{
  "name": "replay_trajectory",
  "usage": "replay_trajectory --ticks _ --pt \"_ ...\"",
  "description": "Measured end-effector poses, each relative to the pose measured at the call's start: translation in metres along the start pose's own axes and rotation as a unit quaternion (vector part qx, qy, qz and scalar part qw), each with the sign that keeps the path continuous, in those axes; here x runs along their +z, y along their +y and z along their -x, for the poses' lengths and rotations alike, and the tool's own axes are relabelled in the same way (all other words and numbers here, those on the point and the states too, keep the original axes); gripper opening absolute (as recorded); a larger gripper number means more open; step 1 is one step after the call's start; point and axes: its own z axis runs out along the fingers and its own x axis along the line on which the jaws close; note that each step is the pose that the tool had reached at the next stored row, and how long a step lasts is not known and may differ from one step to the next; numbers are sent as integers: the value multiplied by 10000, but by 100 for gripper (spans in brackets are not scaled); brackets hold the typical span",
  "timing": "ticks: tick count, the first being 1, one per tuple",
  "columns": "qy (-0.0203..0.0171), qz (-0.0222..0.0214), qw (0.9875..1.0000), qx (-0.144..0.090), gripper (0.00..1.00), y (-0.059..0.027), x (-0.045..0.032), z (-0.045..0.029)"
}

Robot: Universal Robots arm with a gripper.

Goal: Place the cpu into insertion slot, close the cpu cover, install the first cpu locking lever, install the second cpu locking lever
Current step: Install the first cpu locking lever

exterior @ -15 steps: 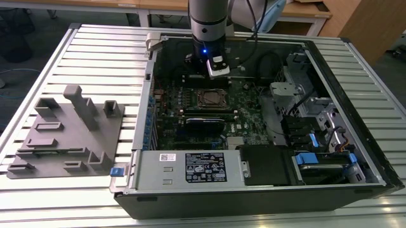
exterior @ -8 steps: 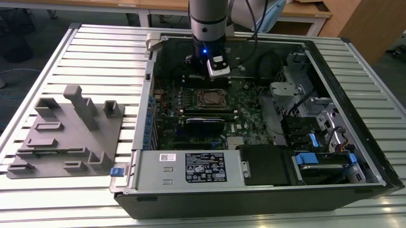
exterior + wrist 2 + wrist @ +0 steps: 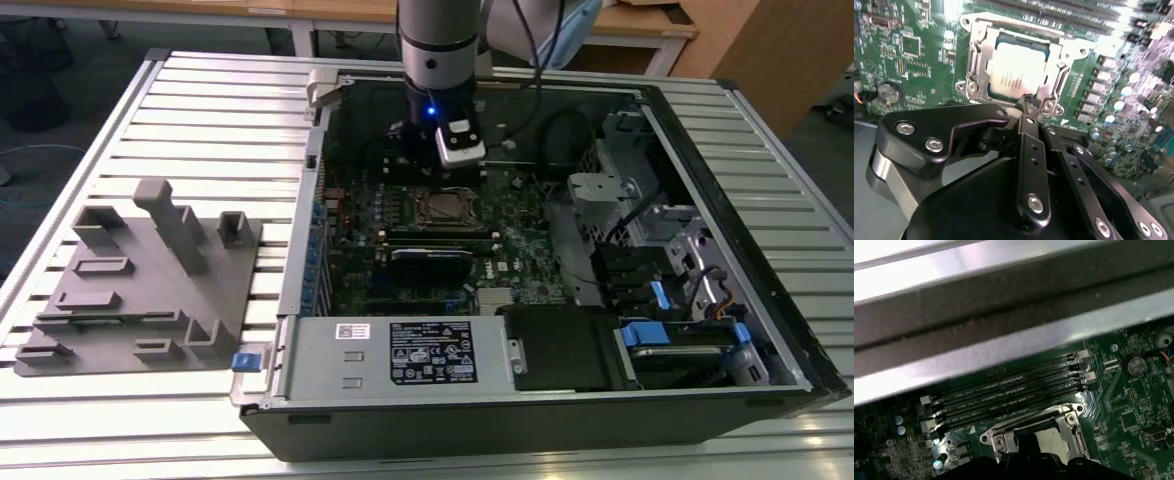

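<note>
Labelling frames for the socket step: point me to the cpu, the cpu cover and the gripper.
cpu [image 3: 1013, 75]: second wrist view, middle of its silver metal top.
cpu cover [image 3: 979, 55]: second wrist view, side bar of the metal frame beside the chip.
gripper [image 3: 1029, 100]: second wrist view, black fingertip end just in front of the socket.

Glare washes the cpu [image 3: 1013, 70] in the second wrist view; the first wrist view is blurred.

No print was legible, white label [image 3: 433, 352] on power supply box [image 3: 400, 355] too small, cpu [image 3: 1015, 72] markings blurred
</note>
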Motion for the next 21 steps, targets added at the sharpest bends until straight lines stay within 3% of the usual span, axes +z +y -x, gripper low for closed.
replay_trajectory --ticks 7,10,16,21 --pt "-23 -237 9997 -21 10 -51 -3 16" --pt "-8 -261 9997 -39 10 -52 1 20" --pt "83 -290 9992 -261 10 -47 13 40" --pt "94 -288 9991 -303 10 -30 21 100"
